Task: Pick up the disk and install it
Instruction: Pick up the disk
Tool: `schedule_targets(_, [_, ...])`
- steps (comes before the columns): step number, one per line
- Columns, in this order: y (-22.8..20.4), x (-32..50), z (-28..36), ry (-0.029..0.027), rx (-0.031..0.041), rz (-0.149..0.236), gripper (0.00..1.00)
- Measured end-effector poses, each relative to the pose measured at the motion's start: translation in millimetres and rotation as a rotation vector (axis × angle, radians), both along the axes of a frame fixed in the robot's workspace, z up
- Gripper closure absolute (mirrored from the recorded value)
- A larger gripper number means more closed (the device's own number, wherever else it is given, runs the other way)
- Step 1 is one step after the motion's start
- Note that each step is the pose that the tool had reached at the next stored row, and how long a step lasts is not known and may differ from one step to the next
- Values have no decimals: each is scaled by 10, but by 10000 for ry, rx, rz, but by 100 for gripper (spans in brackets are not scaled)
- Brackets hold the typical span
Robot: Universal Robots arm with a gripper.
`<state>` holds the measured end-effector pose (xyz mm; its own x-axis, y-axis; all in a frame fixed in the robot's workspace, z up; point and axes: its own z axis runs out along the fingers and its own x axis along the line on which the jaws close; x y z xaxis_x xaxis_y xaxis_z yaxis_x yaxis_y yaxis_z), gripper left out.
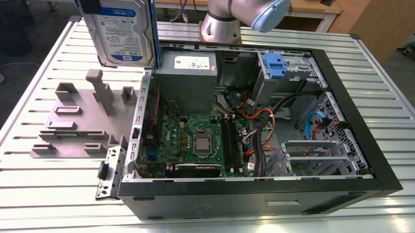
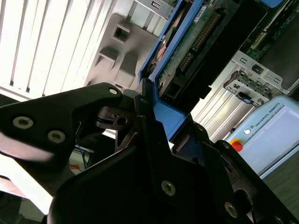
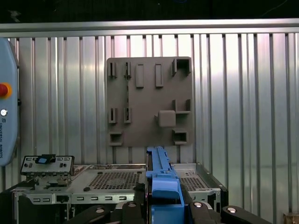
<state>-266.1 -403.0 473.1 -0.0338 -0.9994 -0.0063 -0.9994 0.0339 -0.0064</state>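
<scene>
Blue plastic shows between the black fingers [image 2: 140,140] of the gripper [image 2: 161,119] in the second wrist view. The jaws are clamped on the carrier frame of the disk [image 2: 189,44], and its green circuit-board face runs on beyond them.

In the exterior view the disk stands on end at about eleven o'clock, lifted clear of the table. Its white-and-blue label faces the camera and a blue rail runs down its three o'clock edge.

Under it lies the open computer case [image 1: 363,145], on its side with the inside facing up. Within the case:
- The green motherboard [image 1: 194,141] fills the middle.
- The grey power-supply box [image 1: 186,80] sits at twelve o'clock from the board, near the disk's lower corner as seen in this view.
- A metal drive cage carrying a blue latch [image 1: 275,65] sits at about one o'clock.
- Orange and black cables [image 1: 311,128] trail between the cage and the board.

At nine o'clock from the case, a grey fixture plate [image 1: 71,121] with raised posts and slots lies flat on the slatted metal table [image 1: 382,92], just beside the case wall. In the first wrist view a pale blue pendant [image 3: 7,116] with a red button sits near the case.

Farthest off, at twelve o'clock, the arm's base [image 1: 220,24] rises from the table behind the case.
</scene>
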Motion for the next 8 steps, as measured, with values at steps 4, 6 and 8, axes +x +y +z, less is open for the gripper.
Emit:
schedule_targets(4, [0, 54, 0, -1, 1, -4, 64])
schedule_targets(6, [0, 81, 0, 0, 0, -5, 64])
schedule_targets(8, [0, 108, 0, 0, 0, -8, 64])
